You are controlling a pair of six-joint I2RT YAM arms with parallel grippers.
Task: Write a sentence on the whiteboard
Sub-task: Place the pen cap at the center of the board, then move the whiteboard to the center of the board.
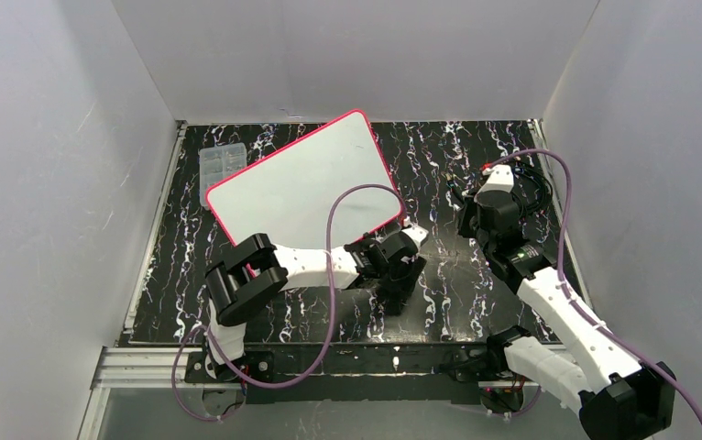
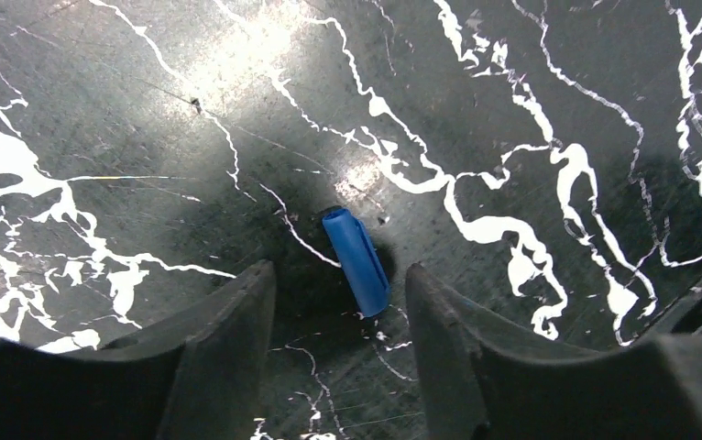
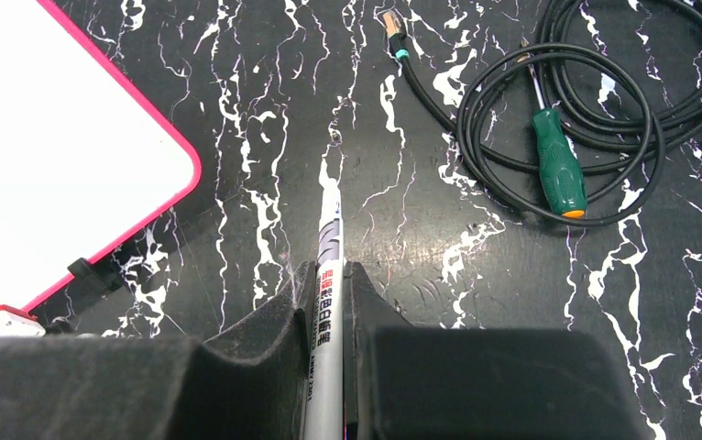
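Whiteboard (image 1: 301,179), just one, left pincer (image 2: 338,280) spread over one blue cap (image 2: 356,261), right pincer (image 3: 329,275) clamped on one marker (image 3: 330,225)

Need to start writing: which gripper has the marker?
The right gripper, shut on the marker; the left gripper stands open over the blue cap.

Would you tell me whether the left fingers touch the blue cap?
Apart: the left wrist view shows table between the blue cap and each of the left fingers.
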